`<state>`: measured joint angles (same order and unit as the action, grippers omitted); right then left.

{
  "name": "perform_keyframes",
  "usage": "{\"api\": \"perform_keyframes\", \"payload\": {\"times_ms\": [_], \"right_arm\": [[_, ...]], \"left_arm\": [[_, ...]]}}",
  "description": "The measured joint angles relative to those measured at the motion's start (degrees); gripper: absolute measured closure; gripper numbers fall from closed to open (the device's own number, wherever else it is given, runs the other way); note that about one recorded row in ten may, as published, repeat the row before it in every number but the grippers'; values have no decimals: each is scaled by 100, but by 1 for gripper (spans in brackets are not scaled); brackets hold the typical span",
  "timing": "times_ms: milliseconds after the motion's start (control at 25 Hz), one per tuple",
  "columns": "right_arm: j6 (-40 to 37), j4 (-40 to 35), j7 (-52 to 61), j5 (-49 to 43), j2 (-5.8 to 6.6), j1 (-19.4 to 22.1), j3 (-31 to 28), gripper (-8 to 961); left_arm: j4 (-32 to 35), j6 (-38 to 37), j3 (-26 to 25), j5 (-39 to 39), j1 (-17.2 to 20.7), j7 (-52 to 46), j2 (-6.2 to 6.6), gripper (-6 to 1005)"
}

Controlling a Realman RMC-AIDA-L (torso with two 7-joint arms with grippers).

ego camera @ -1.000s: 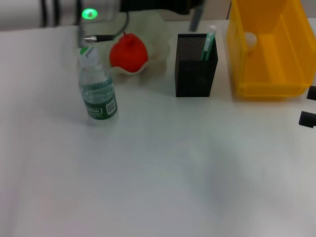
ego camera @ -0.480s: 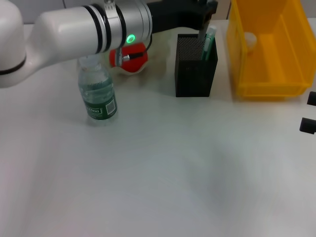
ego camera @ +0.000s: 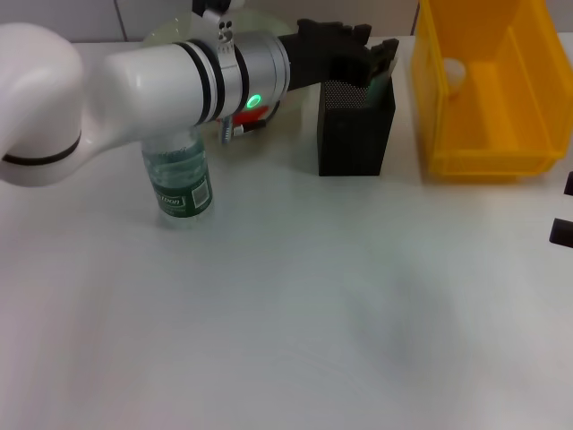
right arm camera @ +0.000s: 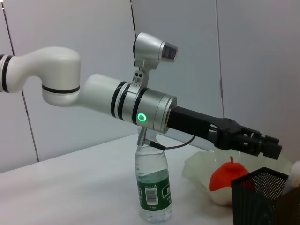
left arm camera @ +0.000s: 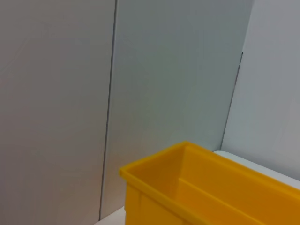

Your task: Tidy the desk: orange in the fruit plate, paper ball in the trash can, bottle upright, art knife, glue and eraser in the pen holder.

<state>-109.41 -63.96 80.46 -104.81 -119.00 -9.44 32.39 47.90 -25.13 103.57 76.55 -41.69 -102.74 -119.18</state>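
Observation:
My left gripper (ego camera: 363,55) reaches across the desk and sits right over the open top of the black mesh pen holder (ego camera: 354,134). The mint-green glue (ego camera: 383,70) leans in the holder. The art knife and the eraser are out of view. The bottle (ego camera: 181,179) stands upright beside the arm. The arm hides most of the orange (ego camera: 257,116). In the right wrist view the orange (right arm camera: 227,176) lies in the fruit plate (right arm camera: 199,166) under the left gripper (right arm camera: 265,144). The paper ball (ego camera: 454,72) lies in the yellow trash can (ego camera: 488,148). My right gripper (ego camera: 564,208) is open at the right edge.
The pen holder stands between the fruit plate (ego camera: 161,36) and the trash can, with narrow gaps on both sides. The bottle (right arm camera: 152,187) stands just below my left forearm. White desk surface stretches toward me in front of these things.
My left arm has swung down and forward, bringing its gripper onto the pen holder's top. The grey stick seen above the holder no longer shows. The right gripper drifted slightly nearer.

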Motion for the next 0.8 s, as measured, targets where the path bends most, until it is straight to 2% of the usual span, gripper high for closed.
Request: {"api": "perform_keyframes", "payload": {"times_ms": [80,240,320,360,400,480,520,600,640,680,720,800], "right_arm": [[0,2,-3,-1,-1,4,-3,324],[-42,7,-9,-3,-4,34,-48,324],[-160,7,-14,-1,-7,45,-134,325],[-214,8,-17,2,-10,46,-169,325],[-326,30,-56,19,-13,66,-231,325],[-382,73,-101,29,-15,78,-243,325],[-514,209,-268,50,-15,97,-255,325],[-638,382,-447,47,-13,103,-249,325],[-638,382,-447,47,-13,103,-249,319],[-683,466,-516,37,-11,105,-241,312],[-707,531,-562,21,-9,105,-224,306],[-737,668,-673,-31,-6,100,-195,293]], "left_arm": [[51,3,23,-26,53,41,0,709],[223,-101,-20,-179,216,155,6,568],[568,-639,-235,-325,566,420,37,497],[568,-639,-235,-325,566,420,37,451],[844,-1465,-600,-352,912,769,51,405],[844,-1465,-600,-352,912,769,51,313],[1035,-3918,-1677,-349,1511,1133,82,267],[980,-4706,-2051,-322,1659,1147,100,220],[980,-4706,-2051,-322,1659,1147,100,196],[814,-5796,-2605,-133,1895,1278,113,173],[814,-5796,-2605,-133,1895,1278,113,149],[668,-6435,-2987,124,2106,1475,116,126]]}}
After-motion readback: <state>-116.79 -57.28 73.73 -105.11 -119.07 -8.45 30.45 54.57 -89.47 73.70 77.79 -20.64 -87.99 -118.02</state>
